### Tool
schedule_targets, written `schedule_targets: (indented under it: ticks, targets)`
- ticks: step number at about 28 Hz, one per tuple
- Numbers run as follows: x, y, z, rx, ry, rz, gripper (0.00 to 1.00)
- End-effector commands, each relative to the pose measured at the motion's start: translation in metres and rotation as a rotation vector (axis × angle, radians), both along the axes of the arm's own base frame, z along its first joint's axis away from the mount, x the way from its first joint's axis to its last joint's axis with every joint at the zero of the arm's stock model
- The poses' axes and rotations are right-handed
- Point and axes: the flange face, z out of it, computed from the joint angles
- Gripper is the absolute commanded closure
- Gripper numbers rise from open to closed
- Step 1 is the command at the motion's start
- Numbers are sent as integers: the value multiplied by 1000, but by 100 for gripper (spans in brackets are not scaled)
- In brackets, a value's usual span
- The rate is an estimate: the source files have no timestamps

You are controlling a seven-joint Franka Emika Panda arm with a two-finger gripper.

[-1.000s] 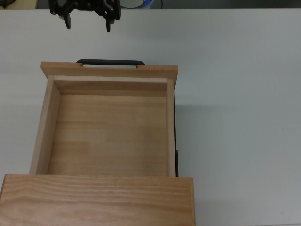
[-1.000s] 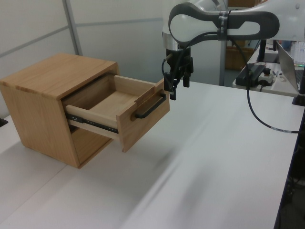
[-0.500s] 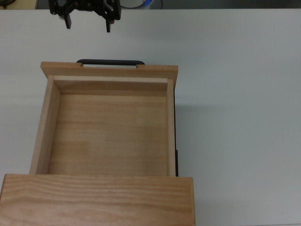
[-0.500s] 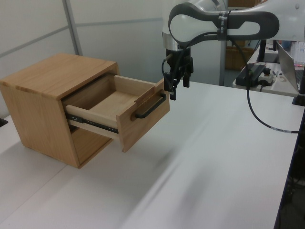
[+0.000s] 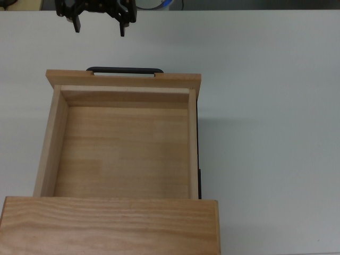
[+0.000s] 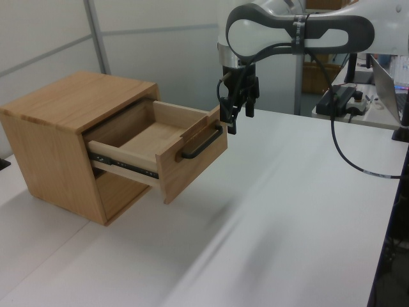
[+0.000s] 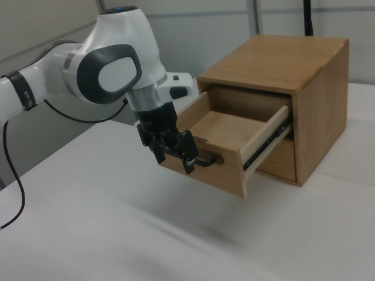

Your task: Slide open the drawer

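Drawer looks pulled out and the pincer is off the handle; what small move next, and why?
Probably a short retreat away from the handle: the drawer stands well out of the cabinet, and the open pincer holds nothing.

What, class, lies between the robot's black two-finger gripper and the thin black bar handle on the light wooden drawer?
Nothing: in the top view, only bare white table separates the black two-finger gripper from the thin black bar handle of the light wooden drawer.

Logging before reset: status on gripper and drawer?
Black two-finger gripper open, clear of thin black bar handle. Light wooden drawer pulled well out, interior bare. Nothing in the way.
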Motion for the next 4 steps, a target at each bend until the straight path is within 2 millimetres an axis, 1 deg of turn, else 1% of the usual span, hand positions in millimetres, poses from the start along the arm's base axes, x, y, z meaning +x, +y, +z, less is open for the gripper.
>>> schedule_targets:
  ticks: [1, 4]
  targets:
    - [1, 0, 2, -8, 21, -15, 0]
    - [1, 0, 2, -8, 21, -15, 0]
